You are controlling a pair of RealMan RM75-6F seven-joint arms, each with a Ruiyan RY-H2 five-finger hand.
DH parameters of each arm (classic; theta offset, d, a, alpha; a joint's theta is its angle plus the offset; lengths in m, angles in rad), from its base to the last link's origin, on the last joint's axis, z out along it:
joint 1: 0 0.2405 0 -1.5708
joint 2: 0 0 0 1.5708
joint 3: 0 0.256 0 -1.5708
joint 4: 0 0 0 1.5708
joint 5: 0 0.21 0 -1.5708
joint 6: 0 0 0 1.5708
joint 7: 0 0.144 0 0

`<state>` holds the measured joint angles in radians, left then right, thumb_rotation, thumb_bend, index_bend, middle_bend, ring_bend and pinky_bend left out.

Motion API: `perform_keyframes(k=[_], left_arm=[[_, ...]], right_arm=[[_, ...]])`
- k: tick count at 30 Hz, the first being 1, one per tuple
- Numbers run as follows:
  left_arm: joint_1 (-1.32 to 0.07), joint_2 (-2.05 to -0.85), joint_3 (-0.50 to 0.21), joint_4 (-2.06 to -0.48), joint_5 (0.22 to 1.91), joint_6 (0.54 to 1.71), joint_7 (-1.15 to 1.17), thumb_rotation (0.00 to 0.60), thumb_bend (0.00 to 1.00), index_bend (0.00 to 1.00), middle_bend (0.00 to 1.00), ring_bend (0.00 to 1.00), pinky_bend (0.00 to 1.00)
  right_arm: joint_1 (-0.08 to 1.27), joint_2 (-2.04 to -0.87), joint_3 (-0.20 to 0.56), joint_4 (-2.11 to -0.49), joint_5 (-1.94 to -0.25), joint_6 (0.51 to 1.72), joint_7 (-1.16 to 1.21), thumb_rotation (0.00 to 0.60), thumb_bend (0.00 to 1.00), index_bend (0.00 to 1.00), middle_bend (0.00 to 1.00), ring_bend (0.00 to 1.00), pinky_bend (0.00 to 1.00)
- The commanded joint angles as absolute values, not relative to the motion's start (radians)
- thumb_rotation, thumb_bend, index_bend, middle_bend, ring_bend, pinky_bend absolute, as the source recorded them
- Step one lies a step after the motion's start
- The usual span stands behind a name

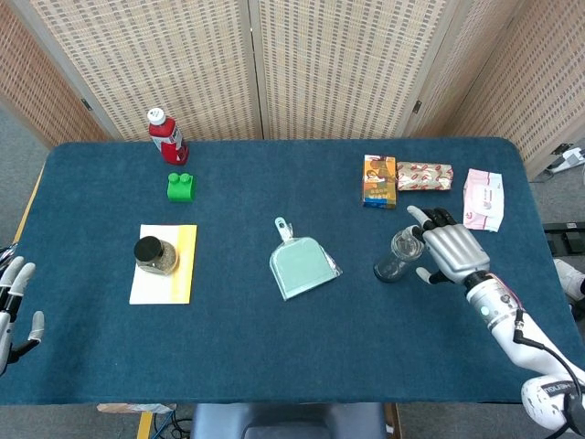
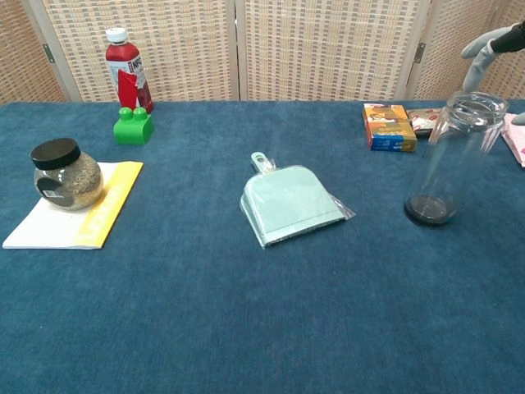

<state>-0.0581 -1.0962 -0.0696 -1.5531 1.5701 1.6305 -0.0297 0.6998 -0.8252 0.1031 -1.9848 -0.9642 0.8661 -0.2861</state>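
Head view shows the right hand (image 1: 448,251) with fingers spread just beside the clear jar (image 1: 398,255), perhaps touching; left hand (image 1: 13,302) spread, empty.

On the table (image 1: 274,366), a dustpan (image 1: 303,266) lies near the centre. To its left, a lidded jar (image 1: 154,255) stands on a notepad (image 1: 164,265). Farther back on that side sits a toy block (image 1: 180,186), with a drink bottle (image 1: 166,135) upright behind it by the far edge. Right of the dustpan stands an open glass jar (image 1: 397,255), the right hand (image 1: 452,251) just beside it on its right. Behind the glass jar lies a small box (image 1: 378,181), a snack packet (image 1: 424,176) to its right and a tissue pack (image 1: 483,198) farther right. The left hand (image 1: 13,305) hangs off the table's near left edge.
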Motion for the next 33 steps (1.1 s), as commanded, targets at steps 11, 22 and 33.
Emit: perform_keyframes(k=[11,22,33], left_arm=[[-0.058,-1.101,-0.069,-1.551,1.572,1.631,-0.013,0.600,0.49,0.00,0.00,0.00,0.02],[-0.074,-1.117,-0.069,-1.549,1.556,1.593,0.021,0.600,0.49,0.00,0.00,0.00,0.02],[-0.107,-1.136,-0.069,-1.539,1.559,1.544,0.032,0.600,0.49,0.00,0.00,0.00,0.02]], right_arm=[[0.618,-0.765,0.109,-2.012,-1.073,0.935,-0.183,0.600,0.30,0.29,0.00,0.00,0.00],[0.368,-0.764,0.018,-1.941,-1.338,1.200,-0.051,0.600,0.30,0.00,0.00,0.00,0.00],[0.158,-0.937,-0.039,-1.741,-1.439,1.450,0.006,0.600,0.30,0.00,0.00,0.00,0.00]])
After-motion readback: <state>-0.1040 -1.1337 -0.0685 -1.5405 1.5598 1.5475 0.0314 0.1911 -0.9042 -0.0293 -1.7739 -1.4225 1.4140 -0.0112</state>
